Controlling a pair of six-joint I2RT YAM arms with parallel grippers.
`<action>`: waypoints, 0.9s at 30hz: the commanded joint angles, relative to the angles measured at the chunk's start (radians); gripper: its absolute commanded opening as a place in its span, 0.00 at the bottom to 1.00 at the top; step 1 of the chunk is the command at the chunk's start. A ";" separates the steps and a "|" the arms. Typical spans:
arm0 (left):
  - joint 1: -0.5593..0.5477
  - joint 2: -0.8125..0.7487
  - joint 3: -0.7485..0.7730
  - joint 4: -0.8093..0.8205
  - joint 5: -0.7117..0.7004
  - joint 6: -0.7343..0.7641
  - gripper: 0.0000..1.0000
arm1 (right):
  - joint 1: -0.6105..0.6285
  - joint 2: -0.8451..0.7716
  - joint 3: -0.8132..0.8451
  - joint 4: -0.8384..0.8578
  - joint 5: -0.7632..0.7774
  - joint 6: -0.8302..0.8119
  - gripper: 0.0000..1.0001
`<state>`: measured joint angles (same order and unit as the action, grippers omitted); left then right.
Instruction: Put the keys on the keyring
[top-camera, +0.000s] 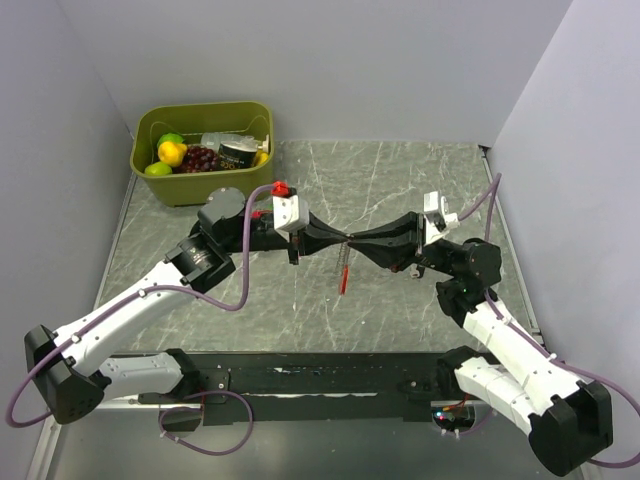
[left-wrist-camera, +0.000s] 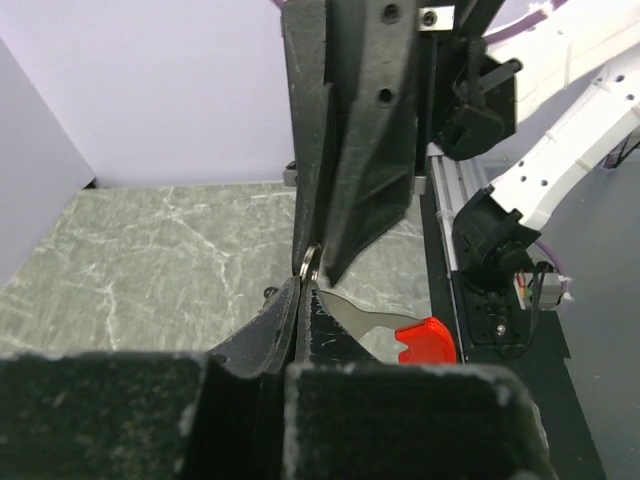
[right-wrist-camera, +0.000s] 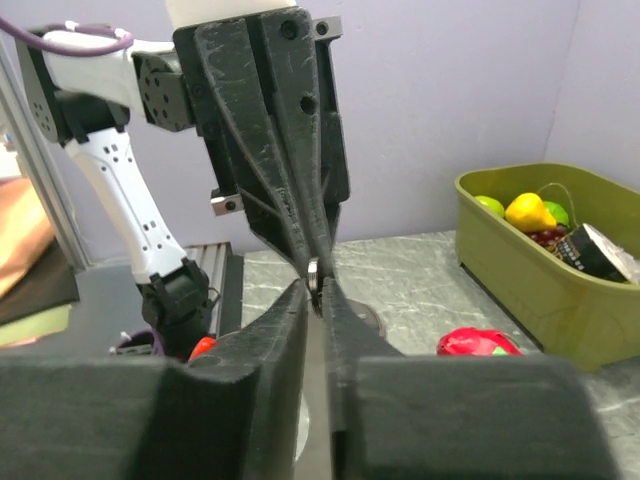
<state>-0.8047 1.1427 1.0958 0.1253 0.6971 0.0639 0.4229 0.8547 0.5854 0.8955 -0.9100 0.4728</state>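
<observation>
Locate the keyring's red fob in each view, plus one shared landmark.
Top external: fob mid-table, hanging straight below the ring.
Left wrist: fob lower right of centre, below and right of the ring.
Right wrist: only a red sliver low left, likely the fob, mostly hidden; the bigger red thing at right is the strawberry.
Shared landmark: the ring, near centre in all three.

The table (top-camera: 400, 180), a grey-green marbled top, is carrying an olive bin (top-camera: 205, 185) in its far left corner, sitting close to the back wall. A red strawberry (top-camera: 280, 188) is lying on the bare top just beside the bin's near right corner. A black rail (top-camera: 330, 378) is running along the near edge.
</observation>
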 joint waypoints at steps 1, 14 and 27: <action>0.002 0.003 0.088 -0.076 -0.059 0.080 0.01 | 0.005 -0.022 0.059 -0.088 -0.053 -0.083 0.29; 0.002 0.065 0.277 -0.492 -0.113 0.315 0.01 | 0.002 -0.071 0.194 -0.493 -0.010 -0.402 0.81; -0.030 0.098 0.345 -0.616 -0.165 0.387 0.01 | 0.016 0.032 0.251 -0.558 -0.075 -0.462 0.58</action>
<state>-0.8219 1.2377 1.3861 -0.4839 0.5419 0.4175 0.4244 0.8612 0.7845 0.3664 -0.9562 0.0521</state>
